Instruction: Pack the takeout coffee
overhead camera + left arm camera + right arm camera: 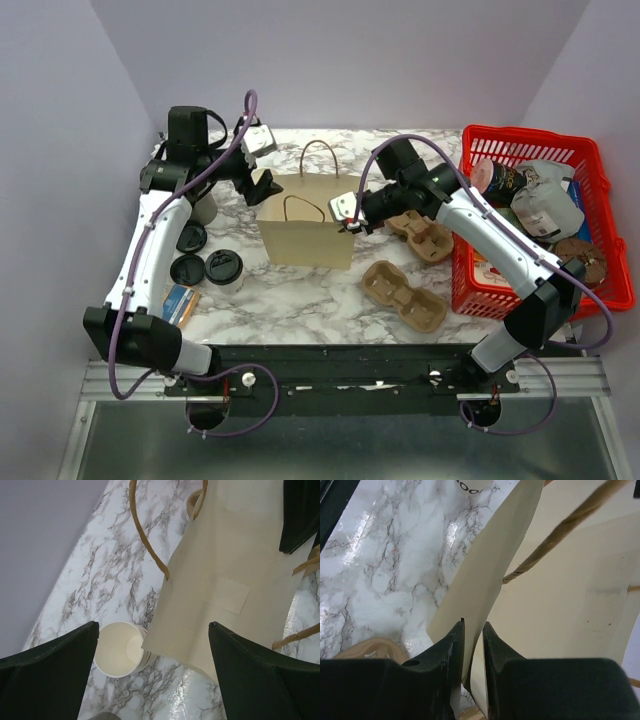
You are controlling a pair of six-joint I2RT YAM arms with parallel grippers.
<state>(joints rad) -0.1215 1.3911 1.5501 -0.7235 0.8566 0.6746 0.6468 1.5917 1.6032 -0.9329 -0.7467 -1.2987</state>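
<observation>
1. I find the left gripper point(262, 187) spread wide and holding nothing, just beside the paper bag's point(305, 240) left corner.
2. The right gripper point(473, 630) stands narrowly parted around the bag's right edge. I see slack beside the paper, so it is released.
3. The takeout coffee point(223, 268) stands upright on the marble table point(300, 300), toward the bases from the left gripper and well apart from it. The bag lies between it and the right gripper.

- Top view: you look down from above and behind the arm bases over the whole counter point(300, 290).
- Left wrist: you hang close over the paper bag point(235, 580), fingers point(50, 675) in the lower corners.
- Right wrist: closer still at that bag's edge; all three views share it.
</observation>
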